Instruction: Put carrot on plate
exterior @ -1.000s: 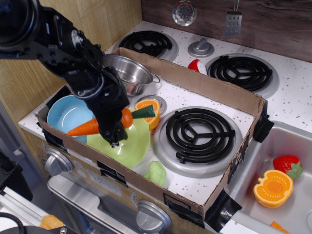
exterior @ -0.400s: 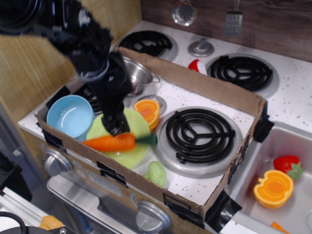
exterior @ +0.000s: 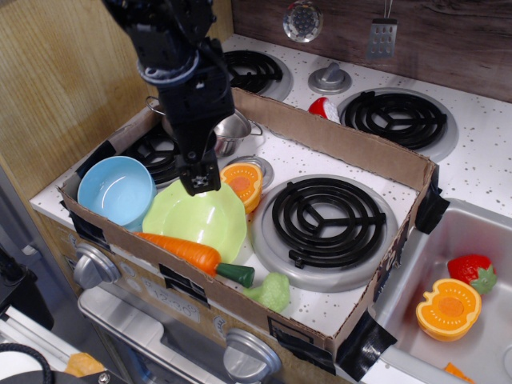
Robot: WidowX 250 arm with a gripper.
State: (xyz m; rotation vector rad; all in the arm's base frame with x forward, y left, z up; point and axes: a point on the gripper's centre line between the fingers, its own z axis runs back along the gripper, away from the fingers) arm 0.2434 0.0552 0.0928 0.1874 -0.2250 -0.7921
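The orange carrot [exterior: 182, 250] with its dark green top lies along the front rim of the lime-green plate [exterior: 196, 216], next to the cardboard box wall, its green end past the plate on the stove top. My gripper [exterior: 200, 182] hangs above the plate's back edge, well above the carrot, and holds nothing. I cannot tell whether its fingers are open or shut.
A light blue bowl [exterior: 117, 190] sits left of the plate. An orange pumpkin half [exterior: 242, 182], a steel pot [exterior: 224, 128] and a pale green toy [exterior: 272, 291] are in the cardboard box [exterior: 344, 148]. A black burner [exterior: 330, 221] is to the right. The sink [exterior: 464, 296] holds toy food.
The gripper let go of the carrot and rose up and back. The carrot dropped and now lies on the plate's front rim. The pale green toy shifted right.
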